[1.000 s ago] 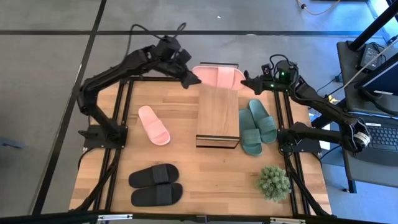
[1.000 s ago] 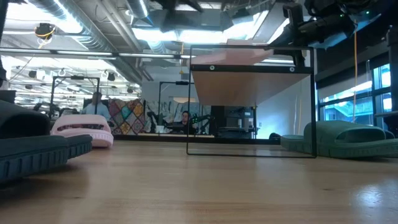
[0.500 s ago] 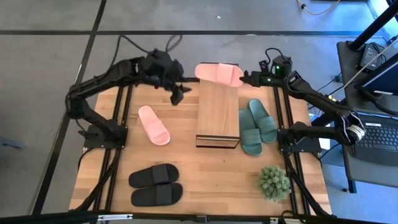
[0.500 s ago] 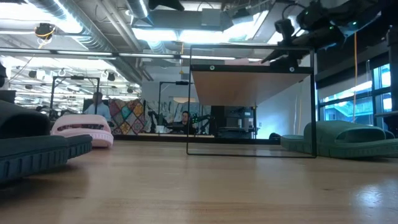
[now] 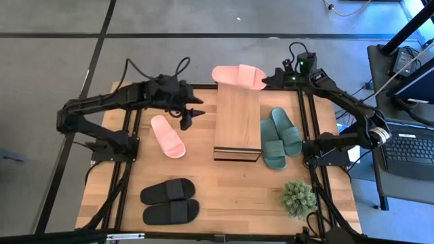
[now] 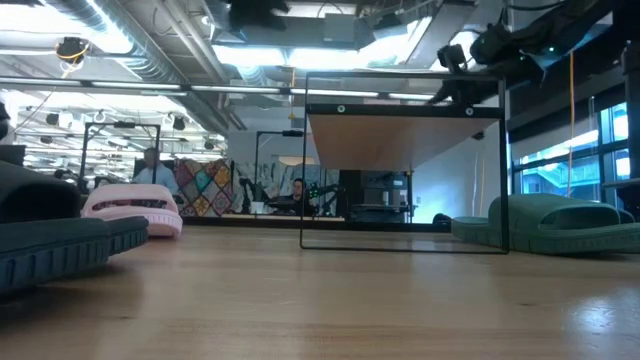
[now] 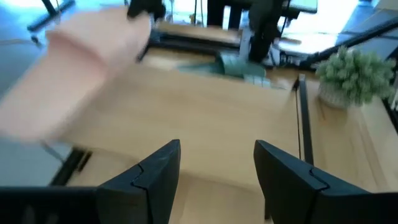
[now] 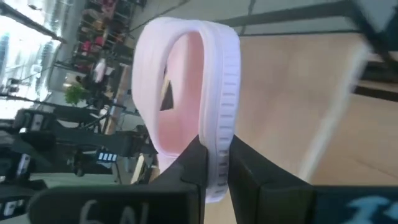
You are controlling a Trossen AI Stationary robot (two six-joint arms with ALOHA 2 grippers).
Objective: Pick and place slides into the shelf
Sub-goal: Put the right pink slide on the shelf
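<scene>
I log the right gripper clamped on one pink slide at the shelf top's far end. Left gripper: fingers apart, empty, above the table.

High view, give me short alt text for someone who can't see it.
Seen from above, the right gripper holds a pink slide at the far end of the shelf, while the open left gripper hangs near the second pink slide on the table. Green slides, black slides and a small plant also sit there.
</scene>
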